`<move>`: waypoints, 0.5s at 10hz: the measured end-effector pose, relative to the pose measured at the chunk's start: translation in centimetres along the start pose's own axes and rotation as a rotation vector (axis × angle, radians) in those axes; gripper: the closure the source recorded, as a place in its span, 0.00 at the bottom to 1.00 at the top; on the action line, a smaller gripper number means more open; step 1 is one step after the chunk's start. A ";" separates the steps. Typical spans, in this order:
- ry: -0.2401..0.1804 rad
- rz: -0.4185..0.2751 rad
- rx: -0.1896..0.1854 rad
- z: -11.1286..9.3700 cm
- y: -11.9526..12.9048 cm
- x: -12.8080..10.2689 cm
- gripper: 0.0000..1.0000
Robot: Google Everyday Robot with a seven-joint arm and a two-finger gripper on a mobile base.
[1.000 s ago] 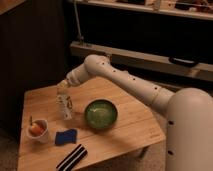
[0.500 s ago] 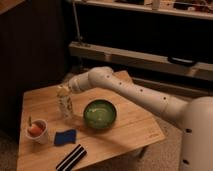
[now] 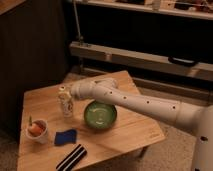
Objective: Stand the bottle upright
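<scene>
Low wooden surface in a dim room with dark shelving behind. Hand: at the upright bottle; grip state cannot be told. Right of hand: green bowl. Left, nearer: white cup, blue sponge.

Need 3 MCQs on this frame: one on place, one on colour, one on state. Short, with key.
1. Where is the small whitish plastic bottle relative to the round green bowl?
A. Inside it
B. On the table to its left in view
C. On the floor

2. What colour is the folded cloth near the table's front edge?
A. Blue
B. Red
C. Yellow

3. How does the bottle stand?
A. Flat on its side
B. Upside down in the white cup
C. Upright, cap up

Key: 1 B, the bottle stands on the wooden table beside the bowl. 2 A, the cloth is plainly blue. 3 C, the cap points up, with the gripper right by its top.
</scene>
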 end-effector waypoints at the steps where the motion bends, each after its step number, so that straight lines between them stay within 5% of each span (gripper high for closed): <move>1: -0.005 0.004 0.009 0.2 0.2 -0.1 1.00; 5: -0.012 0.025 0.033 0.4 1.2 -1.1 1.00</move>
